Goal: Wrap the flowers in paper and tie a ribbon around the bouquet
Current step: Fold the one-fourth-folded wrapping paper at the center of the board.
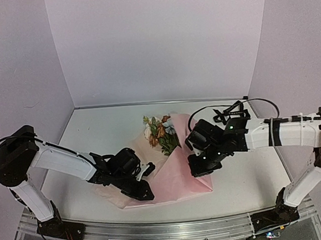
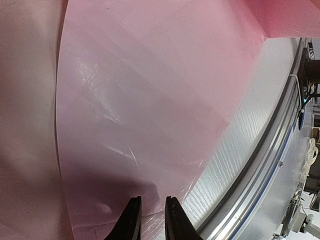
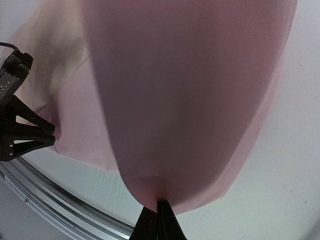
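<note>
At the centre of the overhead view, the flowers (image 1: 160,132) are seen lying on the pink paper (image 1: 179,179), their heads toward the upper middle of the frame. The stems are hidden, so their line toward the lower edge can only be inferred. The paper is spread on the table (image 1: 105,130), between the two arms.

The right gripper (image 3: 159,204) is closed tight, and a fold of the paper's right side is pinched at its tips and held raised off the table. The left gripper (image 2: 152,200) is set low over the paper's lower left edge, its jaws only narrowly apart. Whether the sheet is caught between them cannot be told.

The flowers lie to the upper left of the right gripper. The raised flap would therefore, by judgement, be carried leftward across the bunch, with the right arm better placed for it.
</note>
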Robot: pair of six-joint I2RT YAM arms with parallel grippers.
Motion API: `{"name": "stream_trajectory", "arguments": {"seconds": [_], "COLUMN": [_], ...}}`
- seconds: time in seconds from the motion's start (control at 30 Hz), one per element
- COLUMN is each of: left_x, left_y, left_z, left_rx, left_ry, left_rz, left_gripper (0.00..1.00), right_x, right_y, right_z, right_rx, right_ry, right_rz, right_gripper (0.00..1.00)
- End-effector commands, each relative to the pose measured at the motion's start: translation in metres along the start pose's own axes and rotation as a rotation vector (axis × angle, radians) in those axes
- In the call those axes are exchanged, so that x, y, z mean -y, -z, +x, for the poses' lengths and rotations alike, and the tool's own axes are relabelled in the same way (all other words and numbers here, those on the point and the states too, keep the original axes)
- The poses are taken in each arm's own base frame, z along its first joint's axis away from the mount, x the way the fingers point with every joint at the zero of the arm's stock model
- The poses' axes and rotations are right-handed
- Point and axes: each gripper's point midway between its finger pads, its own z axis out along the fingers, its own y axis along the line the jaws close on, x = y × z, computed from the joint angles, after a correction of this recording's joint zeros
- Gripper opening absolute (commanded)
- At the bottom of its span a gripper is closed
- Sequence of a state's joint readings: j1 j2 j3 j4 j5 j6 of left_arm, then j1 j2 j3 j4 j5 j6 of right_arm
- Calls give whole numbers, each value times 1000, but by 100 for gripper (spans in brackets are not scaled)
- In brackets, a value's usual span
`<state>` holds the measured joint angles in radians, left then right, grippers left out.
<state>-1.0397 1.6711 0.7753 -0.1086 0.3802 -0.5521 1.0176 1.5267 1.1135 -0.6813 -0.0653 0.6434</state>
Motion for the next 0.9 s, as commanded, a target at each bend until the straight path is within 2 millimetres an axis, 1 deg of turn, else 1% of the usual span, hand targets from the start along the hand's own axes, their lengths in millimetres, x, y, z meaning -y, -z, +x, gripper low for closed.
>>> {"name": "stream_trajectory", "arguments": {"seconds": [0.0,0.03,0.1,0.17,0.23,0.37,0.43,0.5,0.57,0.63,0.7,0.73,0.87], "left_x": [6,6,6,6,6,6,5,6,7,8,4,-2,-20], "left_y": [5,6,7,7,7,8,11,18,29,43,55,58,75], "left_z": [-10,-10,-11,-11,-11,-12,-13,-17,-20,-22,-19,-15,9], "left_rx": [46,47,48,51,51,51,60,80,110,150,183,188,202], "left_ry": [-13,-14,-18,-21,-22,-23,-21,-10,18,69,151,205,404], "left_rz": [13,12,10,9,7,4,-8,-24,-39,-50,-64,-86,-128], "left_gripper": [18,18,18,18,18,18,18,19,21,24,27,30,32], "right_x": [-61,-70,-81,-87,-89,-87,-86,-88,-90,-91,-93,-95,-97], "right_y": [-11,-15,-27,-37,-46,-64,-72,-80,-85,-90,-95,-98,-107], "right_z": [-17,-19,-21,-21,-21,-22,-23,-25,-28,-30,-31,-31,-31], "right_rx": [-59,-76,-110,-137,-153,-174,-173,-167,-165,-166,-171,-173,-179], "right_ry": [-29,-32,-39,-50,-65,-104,-123,-136,-149,-157,-168,-174,-190], "right_rz": [-213,-239,-267,-284,-286,-283,-293,-307,-318,-321,-330,-335,-345], "right_gripper": [0,0,0,0,0,0,0,0,0,0,0,0,0]}}
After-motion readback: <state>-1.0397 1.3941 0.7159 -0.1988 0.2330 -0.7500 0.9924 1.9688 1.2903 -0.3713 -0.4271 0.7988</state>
